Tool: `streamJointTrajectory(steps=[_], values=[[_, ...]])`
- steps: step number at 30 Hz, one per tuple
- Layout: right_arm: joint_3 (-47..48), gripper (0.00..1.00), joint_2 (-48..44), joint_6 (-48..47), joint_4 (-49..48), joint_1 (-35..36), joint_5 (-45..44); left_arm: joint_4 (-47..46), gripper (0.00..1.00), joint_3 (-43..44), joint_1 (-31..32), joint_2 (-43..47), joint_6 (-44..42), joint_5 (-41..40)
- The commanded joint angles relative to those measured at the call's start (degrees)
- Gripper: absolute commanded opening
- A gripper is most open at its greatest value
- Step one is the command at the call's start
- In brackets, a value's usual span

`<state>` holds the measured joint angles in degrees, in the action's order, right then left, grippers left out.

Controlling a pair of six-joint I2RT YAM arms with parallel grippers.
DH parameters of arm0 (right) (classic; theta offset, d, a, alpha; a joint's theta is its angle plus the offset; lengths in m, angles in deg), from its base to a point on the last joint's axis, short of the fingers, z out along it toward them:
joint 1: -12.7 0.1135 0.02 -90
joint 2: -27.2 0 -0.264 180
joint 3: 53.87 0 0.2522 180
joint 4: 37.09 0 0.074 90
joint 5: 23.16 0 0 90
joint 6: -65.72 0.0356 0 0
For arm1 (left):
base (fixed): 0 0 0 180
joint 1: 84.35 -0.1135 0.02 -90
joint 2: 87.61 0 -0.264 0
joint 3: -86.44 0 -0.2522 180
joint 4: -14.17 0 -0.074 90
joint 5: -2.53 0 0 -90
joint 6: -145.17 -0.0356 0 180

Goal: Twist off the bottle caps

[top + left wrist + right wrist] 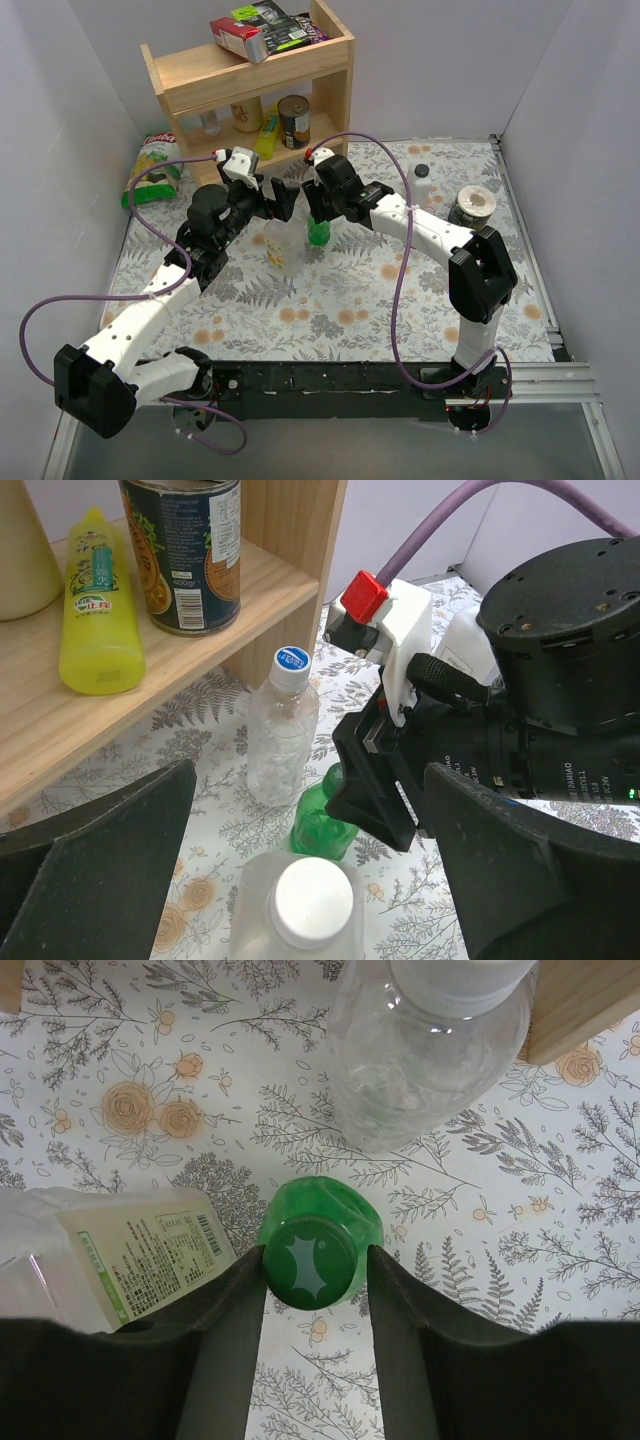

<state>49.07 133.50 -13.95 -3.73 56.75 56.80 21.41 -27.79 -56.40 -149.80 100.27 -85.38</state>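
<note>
Closing now: my right gripper (315, 1262) closes around the green cap (310, 1272) of the small green bottle (322, 1205), upright on the table (520, 1220).
Left gripper (310, 865): spread wide, empty, over the white cap (313, 902).
Done: no cap off that I see.
Remaining: green, white, blue cap (292, 660) all seated; red unseen.

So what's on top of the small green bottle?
Its green cap sits in place, the right gripper closing on it from both sides. Seen from the right wrist, the cap hides the neck; only the shoulder of the green bottle shows.
</note>
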Motion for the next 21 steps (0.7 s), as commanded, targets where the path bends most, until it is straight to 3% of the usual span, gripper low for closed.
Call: streamJointTrajectory(steps=[1,5,9,17,21], values=[[2.5,0.50,0.7,-0.2,-1.3,0.2,-0.9,-0.8,0.98,0.0,0.4,1.4,-0.6,-0.9],[2.5,0.40,0.9,-0.6,-1.8,0.2,-1.0,-0.9,0.98,-0.1,0.3,1.3,-0.7,-0.7],[2.0,0.02,0.1,-0.9,-1.3,0.2,-3.0,-1.5,0.98,-0.2,0.3,1.3,-1.2,0.7],[-1.7,0.01,-10.0,-2.4,2.5,-1.9,-4.2,-2.7,0.98,-0.9,0.4,1.8,-2.1,5.7],[-4.5,0.01,-17.3,-3.1,5.6,-4.8,2.6,-3.6,0.98,-0.7,1.0,1.5,-2.6,13.3]])
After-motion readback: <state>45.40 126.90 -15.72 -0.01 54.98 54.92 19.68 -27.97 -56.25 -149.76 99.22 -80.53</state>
